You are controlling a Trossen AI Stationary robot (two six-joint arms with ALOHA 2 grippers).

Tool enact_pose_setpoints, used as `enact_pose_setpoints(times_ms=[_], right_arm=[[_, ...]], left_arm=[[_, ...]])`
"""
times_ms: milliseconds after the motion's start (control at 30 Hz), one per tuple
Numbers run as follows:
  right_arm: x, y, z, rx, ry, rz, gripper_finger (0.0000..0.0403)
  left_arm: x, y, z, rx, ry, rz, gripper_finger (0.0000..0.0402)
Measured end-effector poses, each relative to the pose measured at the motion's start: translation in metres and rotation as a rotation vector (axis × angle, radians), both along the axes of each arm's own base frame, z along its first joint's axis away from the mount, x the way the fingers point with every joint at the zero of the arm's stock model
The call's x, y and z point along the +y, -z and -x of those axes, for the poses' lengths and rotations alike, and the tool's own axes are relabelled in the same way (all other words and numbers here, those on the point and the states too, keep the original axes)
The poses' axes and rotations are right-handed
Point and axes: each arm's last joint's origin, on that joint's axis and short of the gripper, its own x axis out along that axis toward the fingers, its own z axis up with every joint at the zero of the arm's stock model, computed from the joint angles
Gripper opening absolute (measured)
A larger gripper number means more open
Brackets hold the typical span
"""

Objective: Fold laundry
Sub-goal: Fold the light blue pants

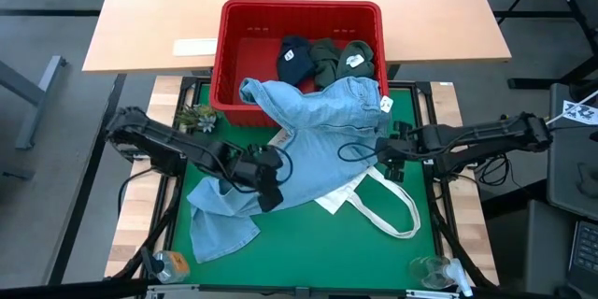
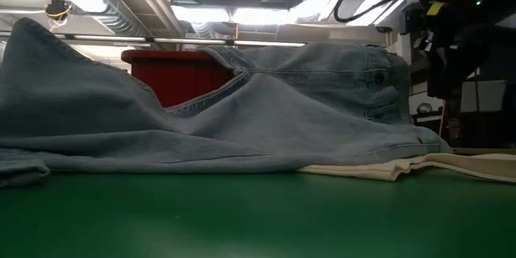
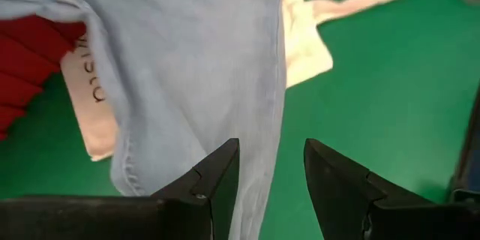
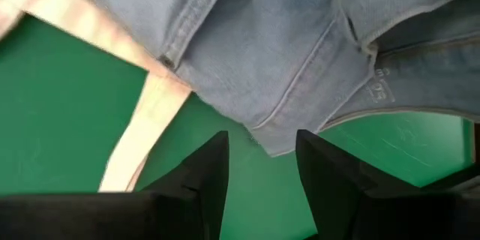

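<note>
Jeans of soft light blue denim (image 1: 313, 149) spill from the red plastic slotted basket (image 1: 234, 61) onto the green table mat (image 1: 308, 234), over a cream cloth tote bag (image 1: 374, 201). Beyond the basket stands a tan wooden desk (image 1: 168, 9).

Low down, ceiling lights (image 2: 234, 14) glow behind the jeans.

The left gripper (image 3: 271, 166) hangs spread over the jeans' edge, holding nothing; the tote's writing is unreadable.

The right gripper (image 4: 262, 157) is spread too, empty, near the jeans' edge.

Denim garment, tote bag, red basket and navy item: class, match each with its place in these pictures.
Things:
1. denim garment
2. tote bag
3. red basket
4. navy item

Places:
A. inside the basket
B. at the far edge of the green mat
C. draped from the basket's rim onto the mat
D. flat on the mat, partly under the denim

Pairs: 1-C, 2-D, 3-B, 4-A
</note>
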Motion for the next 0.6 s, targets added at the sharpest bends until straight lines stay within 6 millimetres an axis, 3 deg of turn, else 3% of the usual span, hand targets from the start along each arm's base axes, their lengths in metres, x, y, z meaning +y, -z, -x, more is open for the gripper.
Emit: enact_pose_setpoints(times_ms=[233, 467, 600], right_arm=[[0.0, 0.007, -0.004, 0.059, 0.001, 0.008, 0.0154], [-0.002, 0.005, 0.007, 0.13, 0.006, 0.014, 0.0154], [-0.012, 0.003, 0.012, 0.082, 0.069, 0.01, 0.0154]], left_arm=[[-0.013, 0.034, -0.021, 0.09, 0.018, -0.029, 0.0144], [-0.02, 0.061, -0.035, 0.153, 0.025, -0.05, 0.0144], [-0.022, 0.071, -0.04, 0.18, 0.047, -0.067, 0.0144]])
